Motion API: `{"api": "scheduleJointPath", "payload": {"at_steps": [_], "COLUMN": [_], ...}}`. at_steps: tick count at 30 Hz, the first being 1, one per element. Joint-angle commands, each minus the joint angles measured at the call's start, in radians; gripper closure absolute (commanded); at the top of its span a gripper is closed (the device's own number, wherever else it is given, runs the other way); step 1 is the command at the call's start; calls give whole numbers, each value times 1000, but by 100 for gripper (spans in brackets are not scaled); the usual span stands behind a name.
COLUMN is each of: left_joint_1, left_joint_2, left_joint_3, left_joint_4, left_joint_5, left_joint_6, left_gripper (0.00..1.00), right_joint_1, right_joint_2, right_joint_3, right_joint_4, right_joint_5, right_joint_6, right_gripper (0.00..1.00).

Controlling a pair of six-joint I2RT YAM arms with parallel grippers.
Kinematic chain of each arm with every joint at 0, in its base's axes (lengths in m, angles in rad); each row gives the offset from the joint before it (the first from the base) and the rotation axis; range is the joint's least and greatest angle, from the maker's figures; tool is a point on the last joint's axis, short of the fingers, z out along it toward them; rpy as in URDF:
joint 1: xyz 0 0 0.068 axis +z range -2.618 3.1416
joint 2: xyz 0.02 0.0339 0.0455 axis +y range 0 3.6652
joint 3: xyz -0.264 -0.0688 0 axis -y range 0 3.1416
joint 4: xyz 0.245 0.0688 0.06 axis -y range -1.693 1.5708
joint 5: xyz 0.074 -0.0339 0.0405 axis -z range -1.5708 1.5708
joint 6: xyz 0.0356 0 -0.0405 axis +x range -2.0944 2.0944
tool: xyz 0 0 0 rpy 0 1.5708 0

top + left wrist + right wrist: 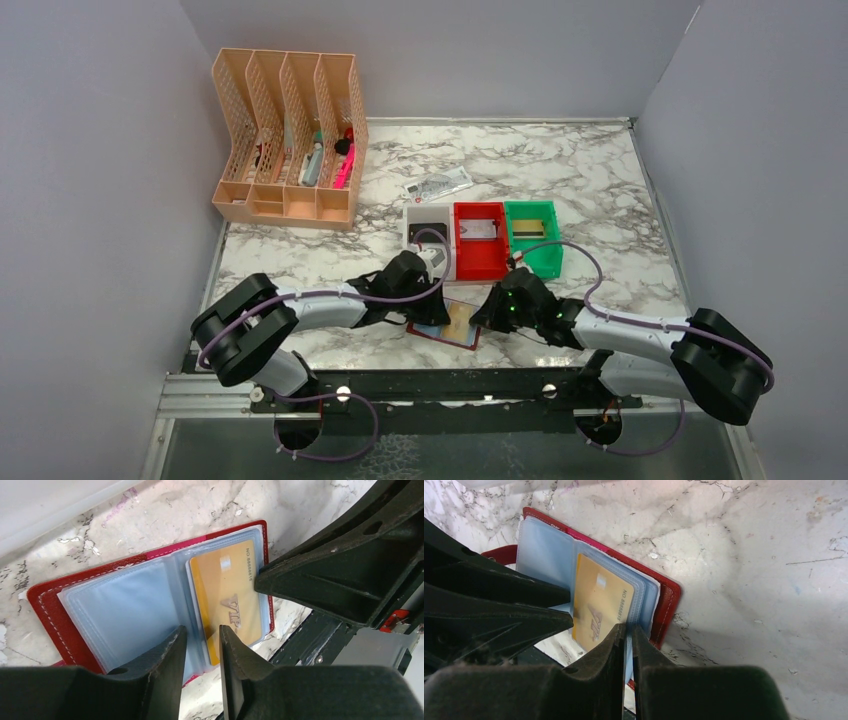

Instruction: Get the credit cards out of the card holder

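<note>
The maroon card holder [424, 331] lies open on the marble near the front edge, between my two grippers. It shows bluish-clear sleeves in the left wrist view [50, 610] and in the right wrist view [667, 600]. A gold-orange credit card [227, 595] sits in the right-hand sleeve [596, 605]. My left gripper [200, 639] is narrowly open, its fingers straddling the sleeves' near edge by the spine. My right gripper [629, 630] is shut on the thin outer edge of the sleeve that holds the gold card.
A white bin [414, 241], a red bin [479, 262] and a green bin [541, 261] stand in a row just behind the card holder, each with a card inside. A white printed tag [437, 185] lies farther back. An orange file organiser [290, 140] stands at the back left.
</note>
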Motion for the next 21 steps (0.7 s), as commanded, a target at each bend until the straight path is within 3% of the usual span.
{"api": "scheduleJointPath", "payload": {"at_steps": [1,21], "left_joint_1": [-10,-12], "left_joint_2": [2,-4], "left_joint_3": [-36,-75], "left_joint_4": [17,121], "left_joint_5": [-44,9], "left_joint_6": [-20,-57], "left_gripper": [68,91], "right_joint_1": [5,5], "right_joint_2": [7,100], "right_joint_3": [-8,41], "right_joint_4": [-73,-34], "right_joint_5": [-3,-22], "right_joint_6": [-27,-47], "right_gripper": [87,92]}}
